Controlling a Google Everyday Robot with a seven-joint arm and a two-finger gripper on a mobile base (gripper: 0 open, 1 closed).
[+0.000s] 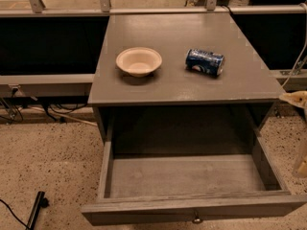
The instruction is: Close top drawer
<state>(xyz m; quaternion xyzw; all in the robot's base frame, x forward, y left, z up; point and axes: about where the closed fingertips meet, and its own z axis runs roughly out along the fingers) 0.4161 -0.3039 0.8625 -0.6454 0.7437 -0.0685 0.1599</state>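
Showing the camera view from above and in front of a grey cabinet point(182, 83); the top drawer point(144, 207) is pulled fully out toward the bottom of the frame, its bare wooden floor exposed and its front panel running along the lower edge; a small metal knob point(197, 219) sits at the centre of that panel, just above the frame's bottom edge; on the cabinet top a cream bowl point(138, 61) stands upright left of centre, and a blue can point(205, 62) lies on its side right of centre, the two apart; the gripper point(301, 157) appears as pale parts at the right edge of the frame, beside the drawer's right wall and not touching it; whether it is released or clenched cannot be told; a black rod point(36, 210) lies on the speckled floor point(48, 162) at lower left
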